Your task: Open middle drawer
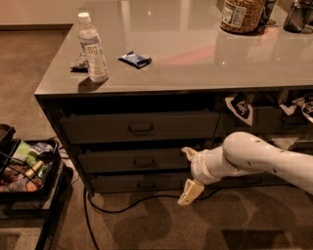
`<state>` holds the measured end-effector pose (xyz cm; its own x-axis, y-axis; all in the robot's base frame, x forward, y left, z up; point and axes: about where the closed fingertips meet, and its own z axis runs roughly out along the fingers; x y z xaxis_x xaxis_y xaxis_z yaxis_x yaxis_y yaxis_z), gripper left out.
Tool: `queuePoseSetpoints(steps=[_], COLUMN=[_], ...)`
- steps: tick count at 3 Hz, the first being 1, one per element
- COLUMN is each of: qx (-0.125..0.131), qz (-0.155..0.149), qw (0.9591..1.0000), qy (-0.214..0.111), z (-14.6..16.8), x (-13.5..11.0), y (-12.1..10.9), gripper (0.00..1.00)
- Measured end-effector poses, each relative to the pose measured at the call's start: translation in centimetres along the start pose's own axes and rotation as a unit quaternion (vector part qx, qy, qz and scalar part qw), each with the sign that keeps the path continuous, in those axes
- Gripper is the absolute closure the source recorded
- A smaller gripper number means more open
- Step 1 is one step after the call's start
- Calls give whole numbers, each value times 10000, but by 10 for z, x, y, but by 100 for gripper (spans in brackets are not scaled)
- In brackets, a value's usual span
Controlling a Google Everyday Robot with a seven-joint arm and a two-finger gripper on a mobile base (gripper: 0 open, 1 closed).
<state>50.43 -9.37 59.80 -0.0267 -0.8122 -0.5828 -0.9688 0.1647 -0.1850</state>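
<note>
**Claw moves down by the middle drawer**

The white arm [264,158] comes in from the right, low down in front of the bench [195,53]. The claw [189,172] is at its end, just by the right end of the middle drawer [112,161]. Its two fingers are wide apart, one up and one down, with nothing between them. The top finger [187,152] is very near the drawer's right edge. I cannot tell if it touches.

The middle drawer looks shut. It sits between the top drawer [98,129] and the bottom drawer [117,183]. Its little handle [144,162] is in the middle of its front, off to the left of the claw. Nothing sits between the claw and the handle.

A black cable [122,205] lies on the floor under the drawers, near the bottom finger. On the left stands a black cart [54,195] full of small things.

On top of the bench are a water bottle [93,47], a blue packet [135,59] and a big jar [242,14] far back. Some black and white things [239,107] hang in the open space on the right, above the arm.
</note>
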Motion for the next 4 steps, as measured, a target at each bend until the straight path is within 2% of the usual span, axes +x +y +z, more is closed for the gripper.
queuePoseSetpoints(steps=[1,2,3,4], qx=[-100,-140,13,13], qz=[171,457,487,486], qw=[9998,9988,9988,9988], qy=[-98,-100,106,105], z=[21,57,111,111], x=[18,45,77,77], y=[-9,-24,-56,-56], gripper=[0,0,0,0])
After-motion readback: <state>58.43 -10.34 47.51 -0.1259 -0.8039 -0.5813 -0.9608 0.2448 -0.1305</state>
